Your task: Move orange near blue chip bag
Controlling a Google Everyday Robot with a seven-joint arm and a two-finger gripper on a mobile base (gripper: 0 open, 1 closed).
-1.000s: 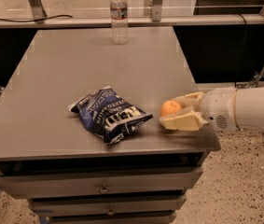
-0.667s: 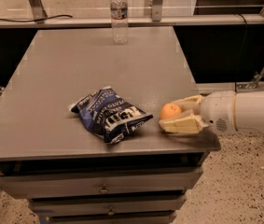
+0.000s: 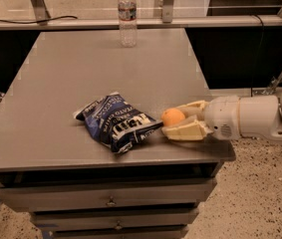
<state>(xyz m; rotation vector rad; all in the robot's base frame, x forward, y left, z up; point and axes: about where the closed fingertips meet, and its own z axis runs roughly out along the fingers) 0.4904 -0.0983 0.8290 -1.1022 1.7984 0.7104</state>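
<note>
The orange [image 3: 173, 117] sits near the table's front right, just right of the blue chip bag [image 3: 114, 121], right up against the bag's right corner. The bag lies crumpled on the grey table [image 3: 80, 68] toward the front. My gripper [image 3: 171, 119] reaches in from the right, its cream fingers [image 3: 188, 131] closed around the orange, one behind it and one in front. The white arm [image 3: 252, 117] extends off the right edge.
A clear plastic water bottle [image 3: 127, 16] stands upright at the table's back edge. Drawers [image 3: 110, 201] run under the tabletop. A metal rail and posts stand behind the table. The speckled floor lies to the right.
My gripper has moved a little to the left with the orange in it, bringing the orange closer to the chip bag. The bag and bottle have not moved.
</note>
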